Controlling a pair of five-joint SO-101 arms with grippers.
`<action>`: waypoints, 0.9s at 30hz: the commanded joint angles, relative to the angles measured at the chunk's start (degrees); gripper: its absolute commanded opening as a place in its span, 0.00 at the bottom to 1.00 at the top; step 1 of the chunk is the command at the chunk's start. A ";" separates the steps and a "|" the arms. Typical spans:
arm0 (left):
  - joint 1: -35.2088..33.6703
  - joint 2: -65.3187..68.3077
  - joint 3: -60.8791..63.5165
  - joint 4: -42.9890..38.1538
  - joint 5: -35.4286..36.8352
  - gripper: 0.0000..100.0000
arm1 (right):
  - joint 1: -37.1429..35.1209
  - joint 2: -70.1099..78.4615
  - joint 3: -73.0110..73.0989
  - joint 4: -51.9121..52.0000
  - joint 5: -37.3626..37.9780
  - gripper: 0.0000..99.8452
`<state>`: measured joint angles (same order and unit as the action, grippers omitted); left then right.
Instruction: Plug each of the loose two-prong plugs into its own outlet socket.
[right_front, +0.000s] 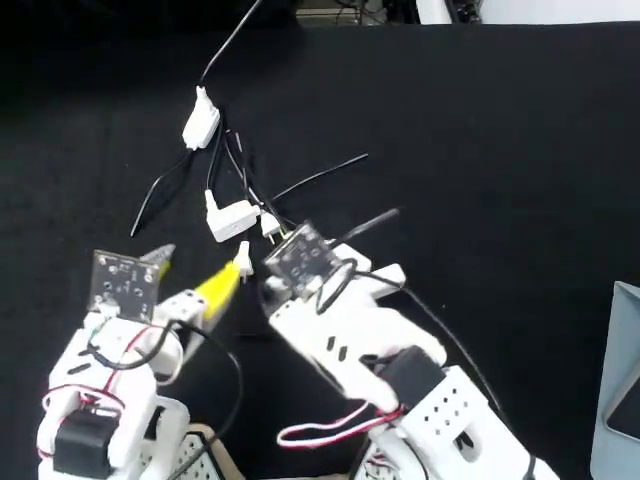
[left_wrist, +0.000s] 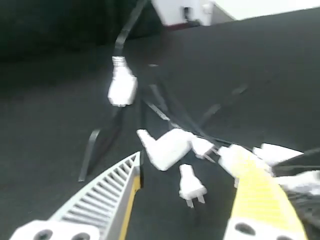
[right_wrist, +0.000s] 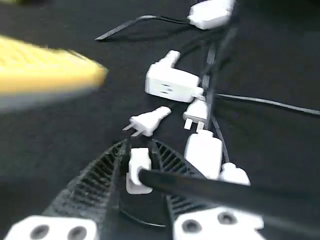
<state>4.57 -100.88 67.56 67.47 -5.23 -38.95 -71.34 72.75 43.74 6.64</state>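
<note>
Clamping a plug (right_wrist: 138, 172), right jaws crowd the outlet block (right_wrist: 170, 85) among cords (right_wrist: 260, 102).

Black tablecloth (right_front: 520, 150) (matte); grey box (right_front: 615, 390) right edge.

The loose plug (left_wrist: 190, 184) lies just before the outlet block (left_wrist: 167, 149), seemingly apart.

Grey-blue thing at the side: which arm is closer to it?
Right. The right arm stands nearest the grey-blue thing; the left arm sits beyond that arm, farther off.
</note>
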 joint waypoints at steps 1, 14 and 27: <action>-5.32 5.63 -0.13 -4.40 -2.46 0.30 | 4.66 -0.22 -2.07 0.18 -0.44 0.01; -2.33 49.14 -19.12 -7.38 8.44 0.30 | 20.66 -0.22 -8.66 7.91 0.26 0.01; 11.65 82.99 -36.09 -10.64 25.32 0.30 | 29.10 -0.22 -8.75 8.35 4.66 0.01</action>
<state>13.45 -25.45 38.99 58.24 15.69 -10.81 -71.34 67.30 51.82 10.42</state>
